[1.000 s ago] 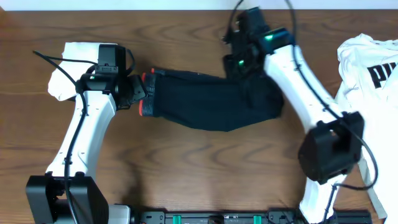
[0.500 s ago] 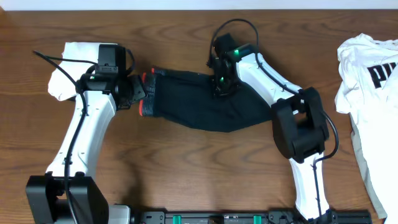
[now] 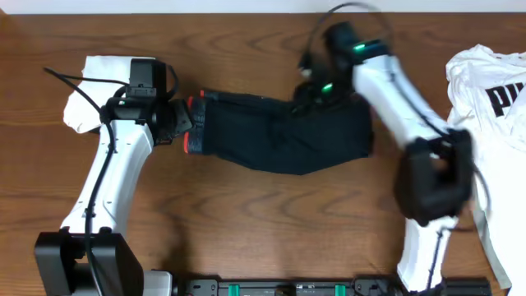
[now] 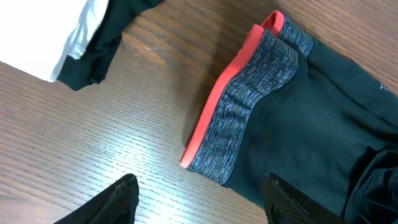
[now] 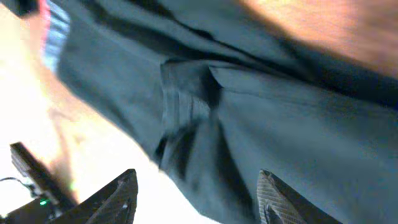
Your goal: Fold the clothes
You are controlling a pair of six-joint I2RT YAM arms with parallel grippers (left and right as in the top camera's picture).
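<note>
Lettering "PU" is read on the white shirt (image 3: pixel 472 86) right of the black shorts (image 3: pixel 279 141); left gripper (image 4: pixel 199 194) and right gripper (image 5: pixel 196 186) are spread above them.

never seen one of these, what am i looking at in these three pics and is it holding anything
These are two white robot arms at a wooden table, each ending in a two-finger gripper. One picture is shot from above; the other two come from wrist cameras, their own fingers showing at the bottom. A dark garment with a red and grey waistband lies mid-table, a white printed shirt at the right edge, a white cloth at the left. The left gripper and right gripper both look open by the garment, holding nothing.
</note>
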